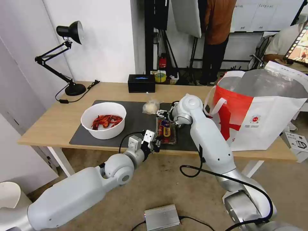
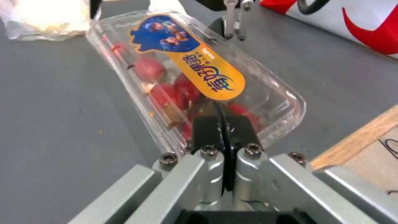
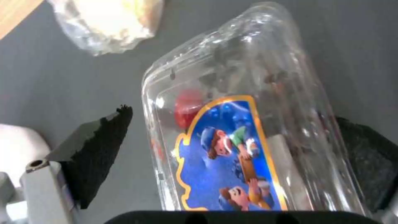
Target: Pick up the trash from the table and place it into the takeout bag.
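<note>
Left gripper [image 2: 224, 124]: fingers pressed together on the near rim of the clear plastic clamshell [image 2: 195, 77], at the table's front edge. The near end is sitting tilted up off the dark grey mat [image 2: 62, 124].

Right gripper [image 1: 164, 116]: hanging over the far end of the same clamshell [image 1: 166, 130]. In the right wrist view its black pads [image 3: 97, 149] are standing spread, one on each side of the lid [image 3: 248, 124], neither visibly touching.

Clamshell: lying on the mat with its long axis running from the table's front edge toward the back, label up, red bits inside. Both arms are reaching it, one at each end; the left is the one gripping, the right is sitting nearer the takeout bag [image 1: 256, 112].

Small clear knotted bag [image 1: 150, 106]: lying on the mat just beyond the clamshell's far end.

White round bowl [image 1: 103, 120] of red shells: standing on the mat, well to the robot's left.

Takeout bag: standing open on the table [image 1: 51, 125] to the robot's right, beside the right arm. Judgement: the carry will be going rightward, so closing the right pads across the short axis is what matters.
</note>
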`<state>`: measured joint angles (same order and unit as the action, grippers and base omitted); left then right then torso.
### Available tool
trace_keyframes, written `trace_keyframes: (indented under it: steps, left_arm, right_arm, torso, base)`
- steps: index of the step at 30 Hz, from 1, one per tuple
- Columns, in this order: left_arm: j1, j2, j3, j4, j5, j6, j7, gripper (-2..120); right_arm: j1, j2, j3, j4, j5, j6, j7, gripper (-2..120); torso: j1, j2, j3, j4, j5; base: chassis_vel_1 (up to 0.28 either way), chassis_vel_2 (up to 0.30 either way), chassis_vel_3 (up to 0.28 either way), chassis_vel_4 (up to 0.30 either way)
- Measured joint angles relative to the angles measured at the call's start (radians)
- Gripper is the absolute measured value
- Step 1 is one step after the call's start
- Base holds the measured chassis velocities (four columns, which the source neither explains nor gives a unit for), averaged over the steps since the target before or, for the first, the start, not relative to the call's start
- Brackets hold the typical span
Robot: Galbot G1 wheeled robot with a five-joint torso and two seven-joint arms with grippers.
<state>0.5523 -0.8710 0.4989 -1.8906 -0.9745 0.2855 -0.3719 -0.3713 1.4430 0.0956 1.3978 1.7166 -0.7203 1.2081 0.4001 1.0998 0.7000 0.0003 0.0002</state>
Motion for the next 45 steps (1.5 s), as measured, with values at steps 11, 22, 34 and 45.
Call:
trace_keyframes:
  steps: [11, 22, 34, 45]
  left_arm:
    - [0.006, 0.003, -0.003, -0.005, 0.0, 0.0, -0.001, 0]
    - [-0.003, 0.003, -0.002, -0.007, -0.004, 0.0, -0.003, 0]
    - [-0.009, -0.007, -0.012, -0.006, -0.01, -0.002, -0.006, 0]
    - [-0.031, -0.01, -0.02, -0.01, -0.029, -0.003, -0.021, 21]
  right_arm:
    - [-0.002, 0.0, 0.0, 0.009, -0.004, 0.0, 0.006, 100]
    - [-0.014, 0.001, 0.01, -0.005, -0.015, 0.0, 0.007, 73]
    - [-0.018, -0.003, 0.013, -0.009, -0.019, 0.001, 0.002, 32]
    - [-0.019, -0.011, 0.02, -0.009, -0.016, 0.001, 0.0, 0]
  torso:
    - [0.0, 0.0, 0.0, -0.0002, -0.0002]
    - [-0.001, 0.001, -0.001, -0.0012, -0.0007]
    - [0.0, 0.0, 0.0, 0.0002, 0.0]
    - [0.0, 0.0, 0.0, 0.0002, 0.0]
  base:
    - [0.0, 0.0, 0.0, 0.0]
    - [0.0, 0.0, 0.0, 0.0]
    - [0.0, 0.0, 0.0, 0.0]
    - [0.0, 0.0, 0.0, 0.0]
